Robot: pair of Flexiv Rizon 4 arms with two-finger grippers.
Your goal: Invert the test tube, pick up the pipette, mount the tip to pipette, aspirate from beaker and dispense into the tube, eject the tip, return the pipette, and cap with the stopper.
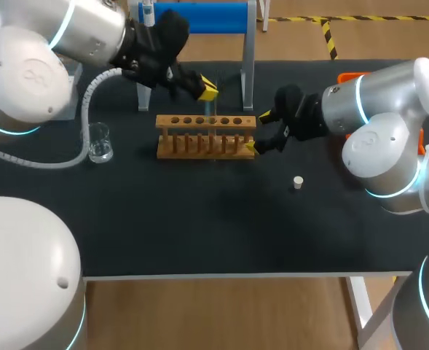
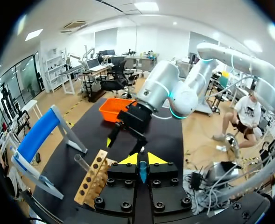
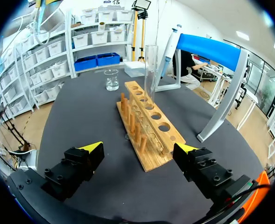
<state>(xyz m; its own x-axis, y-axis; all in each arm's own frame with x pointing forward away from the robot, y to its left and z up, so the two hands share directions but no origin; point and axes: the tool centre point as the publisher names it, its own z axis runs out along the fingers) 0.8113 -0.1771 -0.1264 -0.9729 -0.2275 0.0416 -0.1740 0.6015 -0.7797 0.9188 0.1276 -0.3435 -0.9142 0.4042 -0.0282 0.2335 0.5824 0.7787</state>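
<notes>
A clear test tube [image 1: 213, 111] [image 3: 150, 70] [image 2: 81, 163] stands upright in a middle hole of the wooden rack [image 1: 205, 135] [image 3: 149, 123] [image 2: 93, 179]. My left gripper [image 1: 208, 89] [image 2: 142, 161] hangs shut just above and behind the tube's top, not touching it; a small bluish thing shows in the slit between its tips, and what it is cannot be told. My right gripper [image 1: 262, 133] [image 3: 138, 148] [image 2: 125, 145] stands wide open at the rack's right end, one finger on either side of that end. A small white stopper [image 1: 298, 182] lies on the mat to the front right. The pipette [image 1: 148, 12] [image 3: 170, 46] hangs on the blue stand [image 1: 199, 18] [image 3: 212, 51] [image 2: 37, 135].
A glass beaker [image 1: 100, 142] [image 3: 111, 79] stands at the left of the mat, near my left arm's white hose. An orange bin [image 1: 349, 76] [image 2: 115, 108] sits at the back right behind my right arm. The blue stand's metal legs stand right behind the rack.
</notes>
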